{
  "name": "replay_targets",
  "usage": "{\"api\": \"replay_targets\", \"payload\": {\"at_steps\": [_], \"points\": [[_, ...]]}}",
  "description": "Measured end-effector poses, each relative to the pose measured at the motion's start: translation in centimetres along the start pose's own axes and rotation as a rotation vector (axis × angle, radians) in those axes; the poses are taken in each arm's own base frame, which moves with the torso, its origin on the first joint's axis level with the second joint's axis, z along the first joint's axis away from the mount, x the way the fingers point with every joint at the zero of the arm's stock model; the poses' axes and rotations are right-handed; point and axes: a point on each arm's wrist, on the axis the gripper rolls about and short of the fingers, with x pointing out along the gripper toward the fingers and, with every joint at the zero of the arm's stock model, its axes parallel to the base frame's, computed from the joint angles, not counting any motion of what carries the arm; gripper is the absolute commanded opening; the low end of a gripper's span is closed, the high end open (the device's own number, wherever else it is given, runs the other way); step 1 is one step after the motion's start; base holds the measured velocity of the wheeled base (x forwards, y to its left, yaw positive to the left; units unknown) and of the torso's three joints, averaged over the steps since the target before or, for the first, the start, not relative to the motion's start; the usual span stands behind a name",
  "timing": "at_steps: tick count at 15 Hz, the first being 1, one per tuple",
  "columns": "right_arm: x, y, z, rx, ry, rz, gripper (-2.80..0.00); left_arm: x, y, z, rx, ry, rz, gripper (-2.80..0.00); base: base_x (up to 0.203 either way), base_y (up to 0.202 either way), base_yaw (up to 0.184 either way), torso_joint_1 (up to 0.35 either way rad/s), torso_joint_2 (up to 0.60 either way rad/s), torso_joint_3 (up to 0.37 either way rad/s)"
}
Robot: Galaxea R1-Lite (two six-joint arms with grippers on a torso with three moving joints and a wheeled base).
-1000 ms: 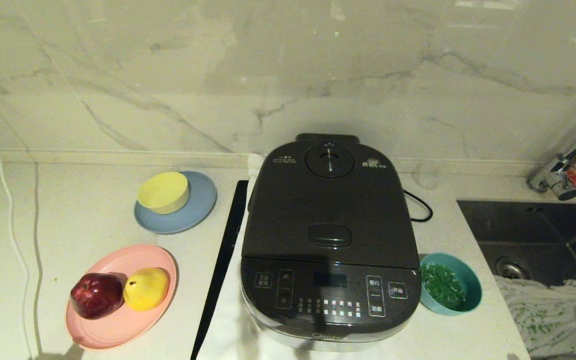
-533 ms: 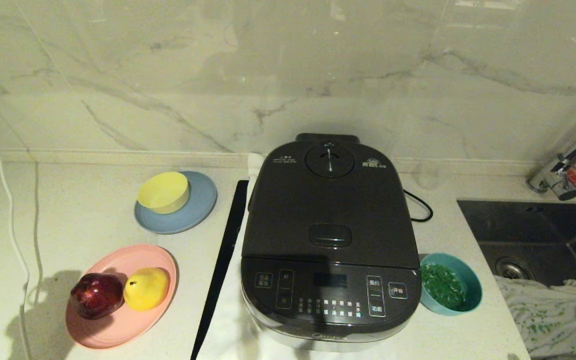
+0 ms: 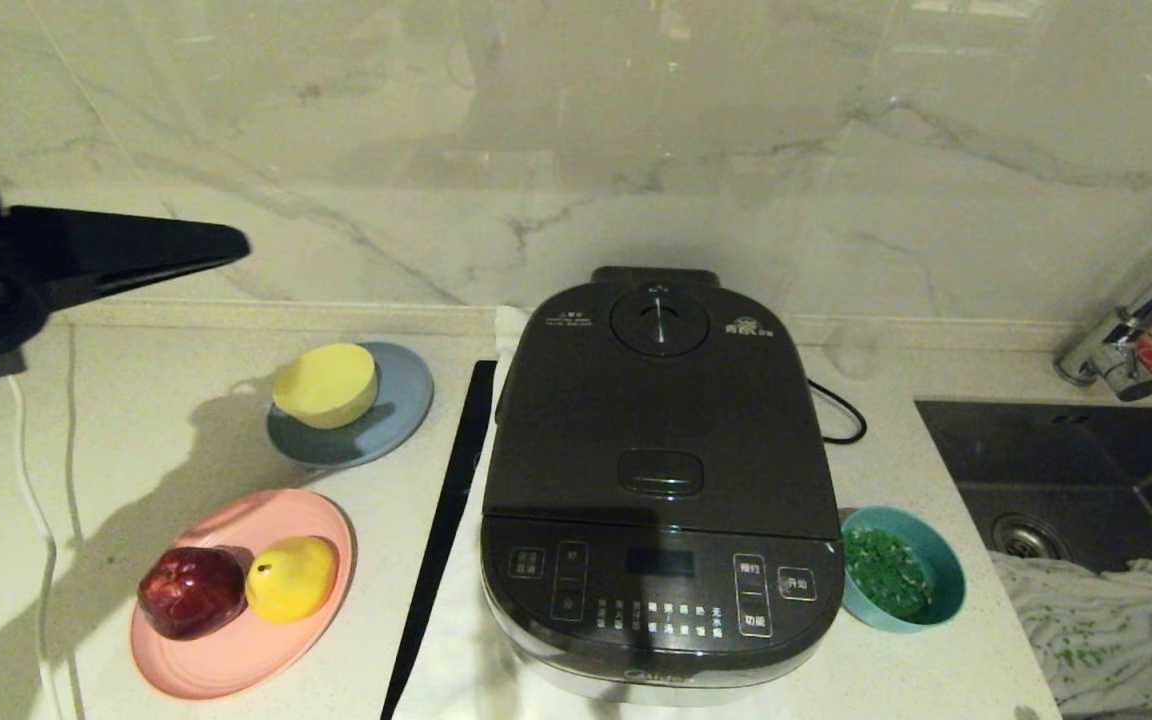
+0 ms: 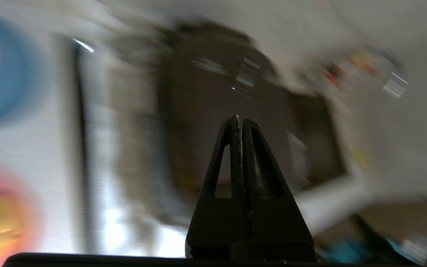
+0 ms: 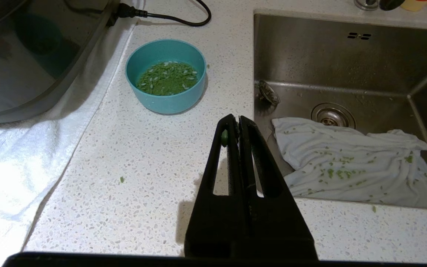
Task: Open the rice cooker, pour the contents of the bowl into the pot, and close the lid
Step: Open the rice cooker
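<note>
From the head, the rice cooker [image 3: 661, 480] sits mid-counter with its lid [image 3: 658, 400] down; the bowl [image 3: 901, 580] stands just right of it; the left gripper [image 3: 236, 243] hangs high at far left. Left wrist: fingers pressed together, empty. Right wrist: right gripper [image 5: 238, 120] clenched, empty, above the counter [image 5: 143, 178] near the bowl.

The speckled white tabletop [image 3: 166, 430] carries a pink plate [image 3: 236, 650], a grey-blue plate [image 3: 401, 420] and a teal bowl [image 3: 936, 585]. A white cloth [image 3: 466, 650] under the rice cooker [image 3: 661, 480] also lies on it, with a black strip [image 3: 446, 520] alongside.
</note>
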Motion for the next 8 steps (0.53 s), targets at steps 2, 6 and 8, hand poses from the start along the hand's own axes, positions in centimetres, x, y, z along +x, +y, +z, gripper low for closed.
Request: {"api": "replay_targets", "payload": {"at_steps": [2,6,8], "points": [[0.0,0.0,0.0,0.000,0.000,0.000,-2.80,3.3,-1.1,-0.2,-0.018,0.093,-0.057,-2.80,0.000,0.000,0.000,0.000,0.00,0.000],[0.0,0.0,0.0,0.000,0.000,0.000,-2.80,8.7,-3.8,-2.7,0.020,0.175,-0.020,-2.80,0.000,0.000,0.000,0.000,0.00,0.000],[0.0,0.0,0.0,0.000,0.000,0.000,-2.80,10.4,-5.2,-4.0,0.043,0.196,-0.013,-2.80,0.000,0.000,0.000,0.000,0.00,0.000]]}}
